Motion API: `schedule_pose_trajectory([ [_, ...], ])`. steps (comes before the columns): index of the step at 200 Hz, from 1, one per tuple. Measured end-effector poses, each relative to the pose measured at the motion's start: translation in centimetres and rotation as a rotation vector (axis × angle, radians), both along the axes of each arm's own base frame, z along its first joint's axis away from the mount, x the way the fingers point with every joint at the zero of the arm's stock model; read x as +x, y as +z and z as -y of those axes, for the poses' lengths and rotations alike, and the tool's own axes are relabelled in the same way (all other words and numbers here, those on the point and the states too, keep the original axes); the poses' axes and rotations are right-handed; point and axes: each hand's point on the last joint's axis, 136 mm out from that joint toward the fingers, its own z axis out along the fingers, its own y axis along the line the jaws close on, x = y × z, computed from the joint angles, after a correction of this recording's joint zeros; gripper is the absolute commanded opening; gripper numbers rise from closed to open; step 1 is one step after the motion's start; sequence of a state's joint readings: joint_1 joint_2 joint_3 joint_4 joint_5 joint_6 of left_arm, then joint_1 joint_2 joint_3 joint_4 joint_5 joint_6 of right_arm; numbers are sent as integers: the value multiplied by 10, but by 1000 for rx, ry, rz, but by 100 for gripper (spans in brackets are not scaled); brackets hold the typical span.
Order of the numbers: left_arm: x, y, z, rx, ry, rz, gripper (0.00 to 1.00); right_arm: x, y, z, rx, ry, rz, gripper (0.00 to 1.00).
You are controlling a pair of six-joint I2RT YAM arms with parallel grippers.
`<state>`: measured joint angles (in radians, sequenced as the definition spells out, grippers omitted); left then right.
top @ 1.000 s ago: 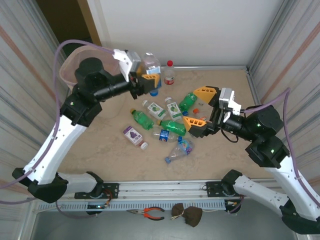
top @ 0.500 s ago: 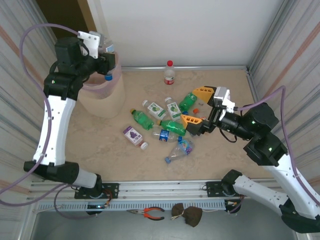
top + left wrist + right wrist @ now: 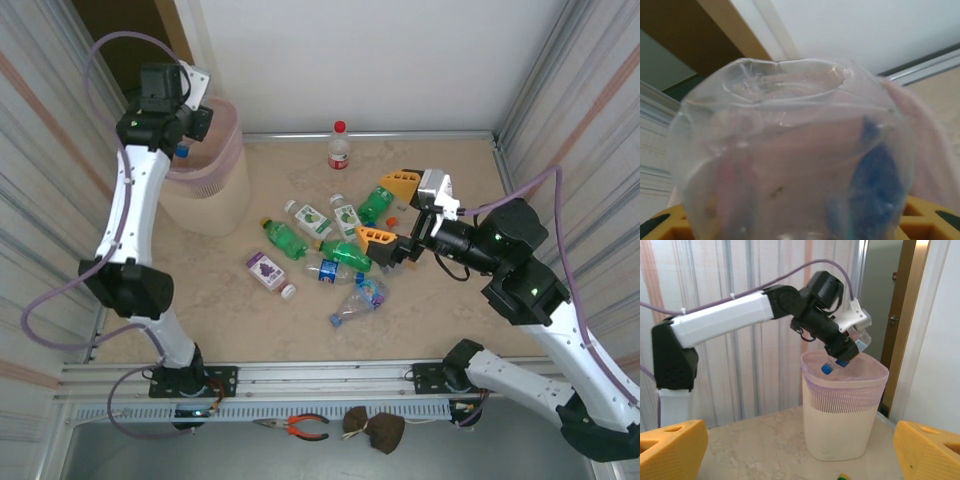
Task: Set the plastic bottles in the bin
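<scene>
My left gripper (image 3: 183, 128) is shut on a clear plastic bottle (image 3: 790, 165) with a blue cap (image 3: 826, 369). It holds the bottle tilted, cap down, just above the rim of the pinkish-beige bin (image 3: 210, 195) at the far left. In the right wrist view the cap dips into the mouth of the bin (image 3: 845, 410). My right gripper (image 3: 391, 212) hangs open with nothing in it, above the scattered bottles at mid-table. Among them are a green bottle (image 3: 346, 254), a clear green-labelled bottle (image 3: 310, 217) and an upright red-capped bottle (image 3: 339, 147).
A purple-labelled bottle (image 3: 266, 270) and a crushed clear bottle (image 3: 358, 300) lie nearer the front edge. Walls close in the table at the back and both sides. Pliers (image 3: 300, 426) rest on the ledge below the rail.
My left arm has swung the clear bottle from above the middle of the table leftward to over the bin. My right gripper has edged slightly left and stays open.
</scene>
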<state>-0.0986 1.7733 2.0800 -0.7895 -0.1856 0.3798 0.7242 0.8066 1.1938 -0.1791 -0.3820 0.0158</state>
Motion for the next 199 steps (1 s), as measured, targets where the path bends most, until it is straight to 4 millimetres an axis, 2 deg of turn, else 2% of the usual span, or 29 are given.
schedule_pose_trajectory([
  [45,24,-61,-32,125,77,-147,51,4,-3,-1,-9,-6,-7,94],
  [80,30,-96,-61,153,136,-238,53,6,-6,-5,-18,0,-17,95],
  [111,33,-123,-77,160,160,-316,55,7,-7,-5,-21,1,-20,94],
  [153,37,-162,-87,146,163,-429,56,8,-7,-5,-21,-3,-20,94],
  [199,27,-214,-82,77,123,-590,58,8,-7,-5,-21,-1,-20,94],
])
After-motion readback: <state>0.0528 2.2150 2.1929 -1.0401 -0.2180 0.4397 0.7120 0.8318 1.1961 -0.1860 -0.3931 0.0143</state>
